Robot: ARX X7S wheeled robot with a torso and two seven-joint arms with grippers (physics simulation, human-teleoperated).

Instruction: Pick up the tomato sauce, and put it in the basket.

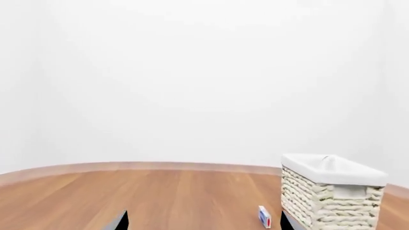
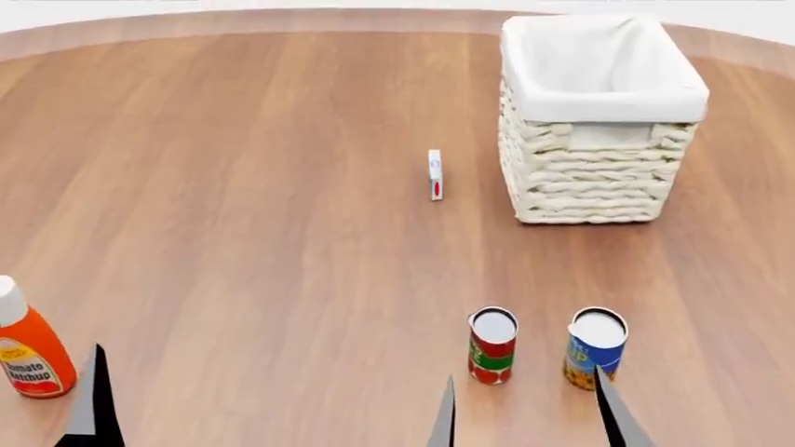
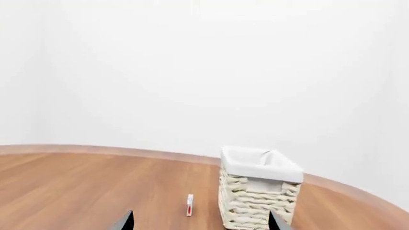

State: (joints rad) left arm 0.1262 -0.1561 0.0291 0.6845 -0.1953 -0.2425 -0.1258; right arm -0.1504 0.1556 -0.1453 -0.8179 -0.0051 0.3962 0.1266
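Wooden tabletop [image 2: 249, 186] carried the wicker basket [image 2: 597, 121] at its far right. Nearer, the tomato sauce [image 2: 493, 345] stood upright beside a blue can [image 2: 595, 347]. The right gripper [image 2: 522, 414] waited wide open and should descend squarely, avoiding that neighbour. The left gripper [image 2: 93, 410] was open and empty.

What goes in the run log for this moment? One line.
phase: pre-grasp | tomato sauce: upright on table, untouched | basket: empty | right gripper: open, near can | left gripper: open, idle
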